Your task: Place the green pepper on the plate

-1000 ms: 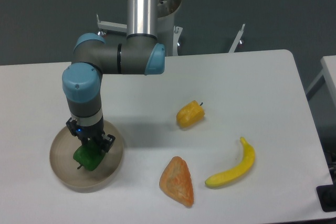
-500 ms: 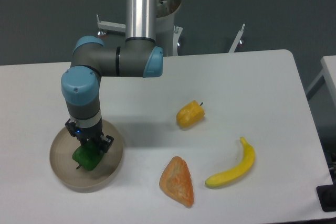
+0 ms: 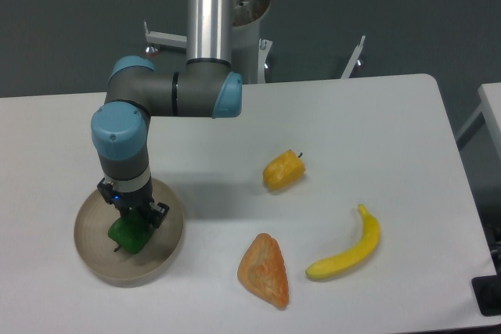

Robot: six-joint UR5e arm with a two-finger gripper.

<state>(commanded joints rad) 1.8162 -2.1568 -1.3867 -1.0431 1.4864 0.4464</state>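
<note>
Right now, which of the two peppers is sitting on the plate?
The green pepper, under the gripper on the plate. The yellow pepper lies on the bare table.

Your arm (image 3: 156, 95) has dark grey joint housings with light blue end caps and a polished silver tube. Its small black hand (image 3: 135, 217) shows a blue light.

Arm (image 3: 168, 91): bent at the elbow, wrist directed straight down, left of frame.
End effector (image 3: 133, 224): lowered at lower left, fingers closed.
</note>
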